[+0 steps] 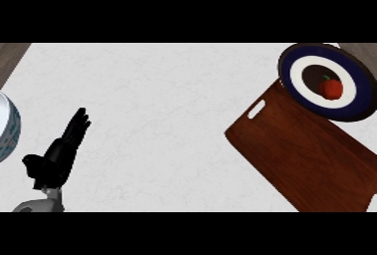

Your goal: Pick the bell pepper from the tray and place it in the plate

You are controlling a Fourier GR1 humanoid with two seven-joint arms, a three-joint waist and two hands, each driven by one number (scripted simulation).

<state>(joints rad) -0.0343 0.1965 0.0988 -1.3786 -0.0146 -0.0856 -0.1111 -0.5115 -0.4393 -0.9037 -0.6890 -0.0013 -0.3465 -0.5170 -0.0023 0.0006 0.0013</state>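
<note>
White patterned bowl [7, 127] at counter's [162, 99] left edge

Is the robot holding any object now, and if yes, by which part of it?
Nothing is held. The left hand is open and away from everything. The right hand is not visible. The red bell pepper lies on the blue and white round plate.
</note>
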